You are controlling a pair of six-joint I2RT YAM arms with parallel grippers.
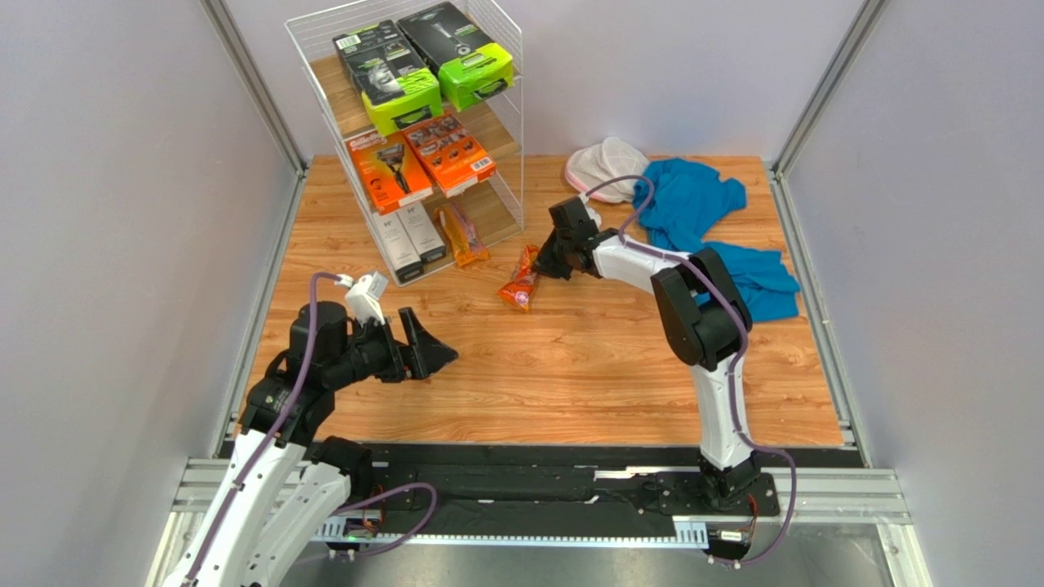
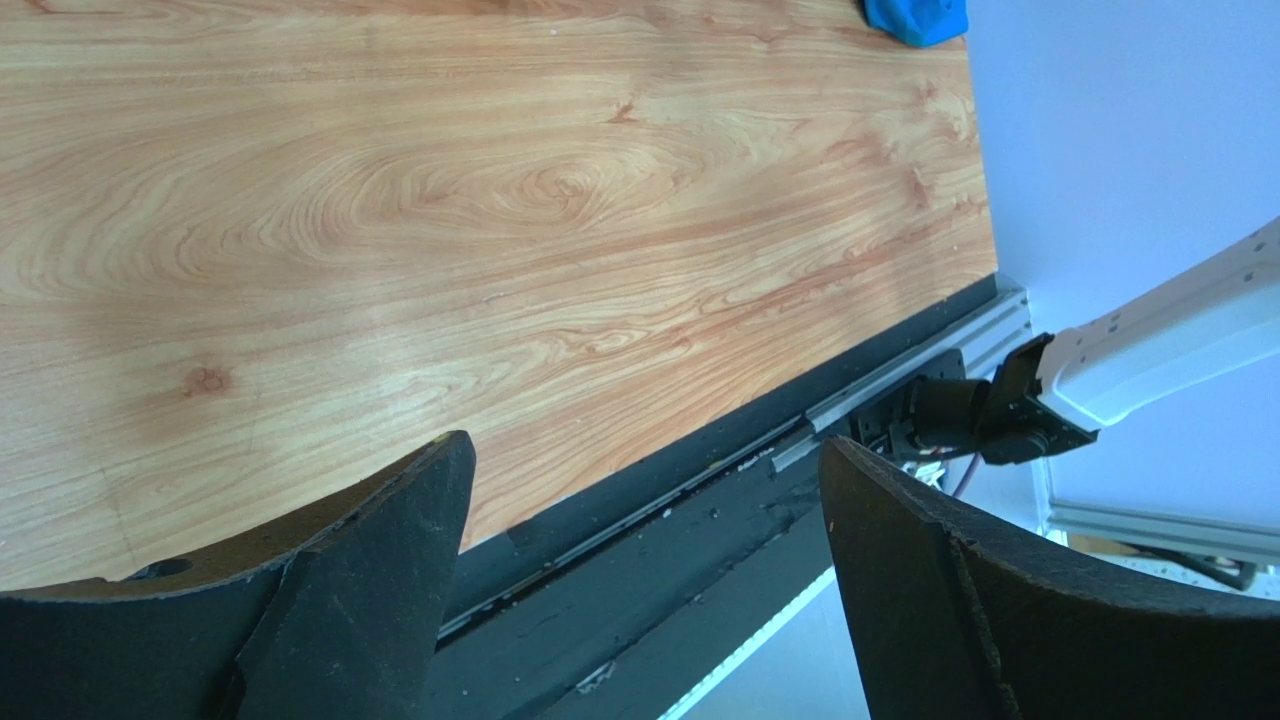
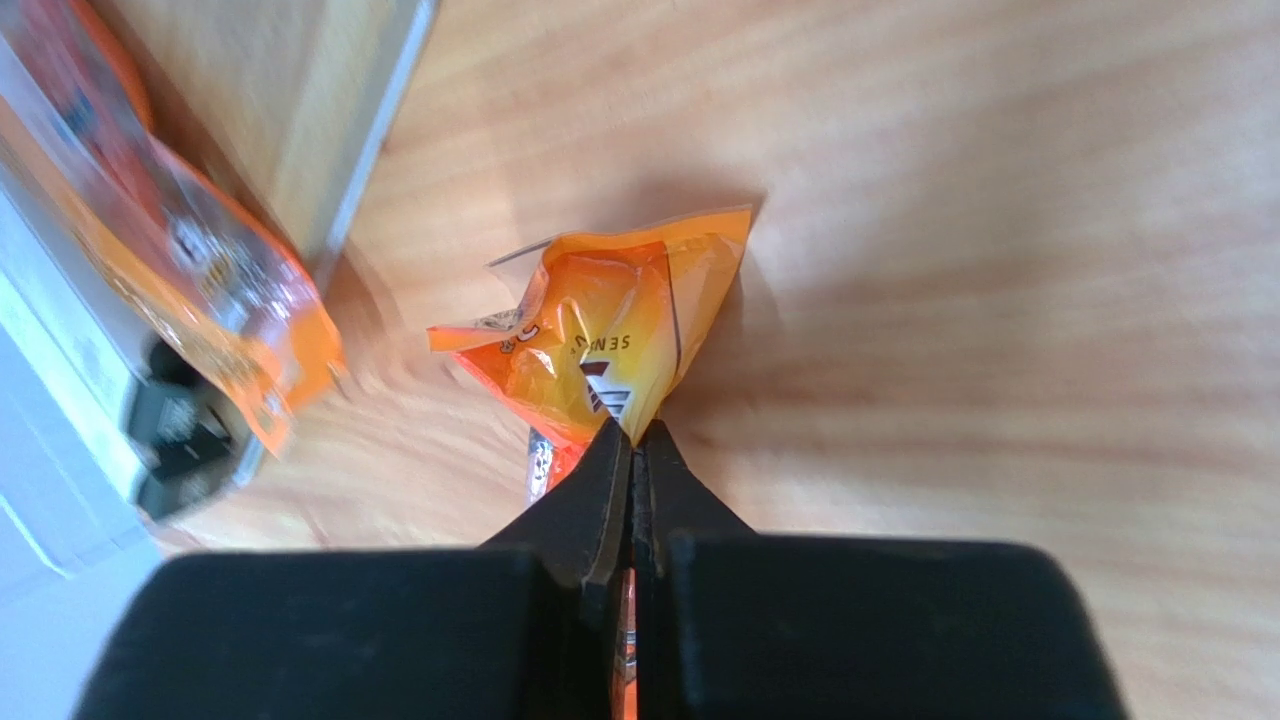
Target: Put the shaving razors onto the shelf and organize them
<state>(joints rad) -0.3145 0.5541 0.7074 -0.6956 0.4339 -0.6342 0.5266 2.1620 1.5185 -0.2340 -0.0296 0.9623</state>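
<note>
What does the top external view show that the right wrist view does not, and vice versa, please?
Only the top external view: the black-and-green packs and orange boxes on the shelf, the open left gripper, the blue cloth. Only the right wrist view: the small lettering on the small orange blister pack. Both: that pack on the table, the right gripper on it.

**Three views of one tabletop**

The top camera looks down from high above and behind, taking in the whole tabletop and the shelf at its far edge. The left wrist camera sits just behind the left hand and faces across bare wood toward the right arm's base. The right wrist camera peers closely past the right hand at an orange blister pack, which the top view also shows.
</note>
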